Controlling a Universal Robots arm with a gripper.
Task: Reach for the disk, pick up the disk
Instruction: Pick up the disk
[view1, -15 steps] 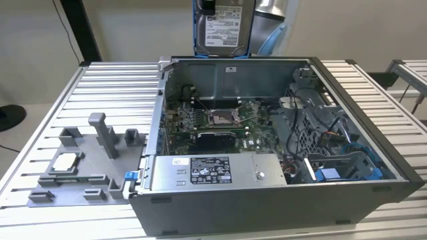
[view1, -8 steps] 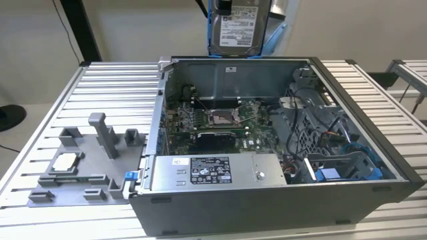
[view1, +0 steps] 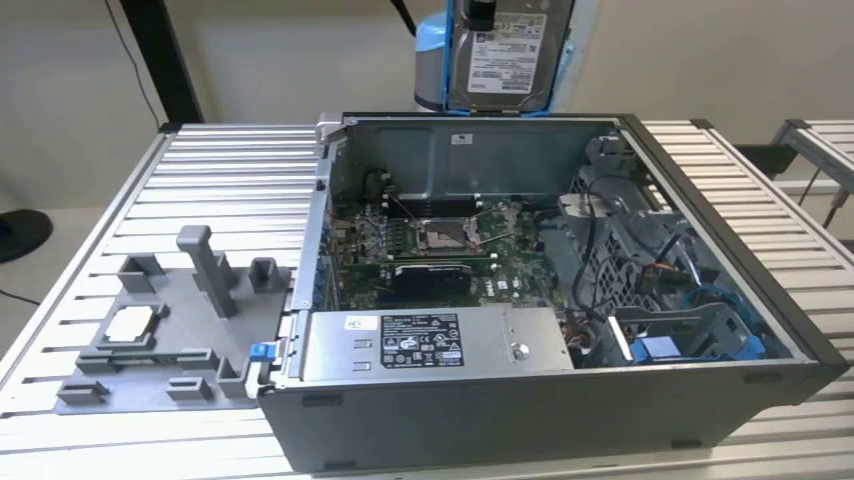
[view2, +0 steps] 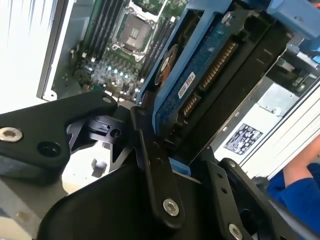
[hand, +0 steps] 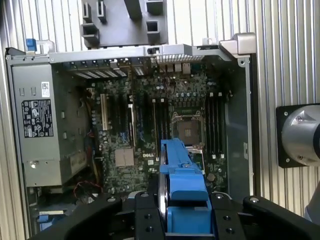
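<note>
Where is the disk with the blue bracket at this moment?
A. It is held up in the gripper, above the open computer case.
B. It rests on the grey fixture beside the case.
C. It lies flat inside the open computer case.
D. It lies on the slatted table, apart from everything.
A: in the exterior view the disk hangs above the back wall of the computer case, and in the second wrist view the gripper is clamped on its blue bracket.

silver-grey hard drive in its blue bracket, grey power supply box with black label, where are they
silver-grey hard drive in blue bracket (view1: 503, 55), exterior view, on its white label
grey power supply box (view1: 521, 340), exterior view, on its bare metal top
</note>
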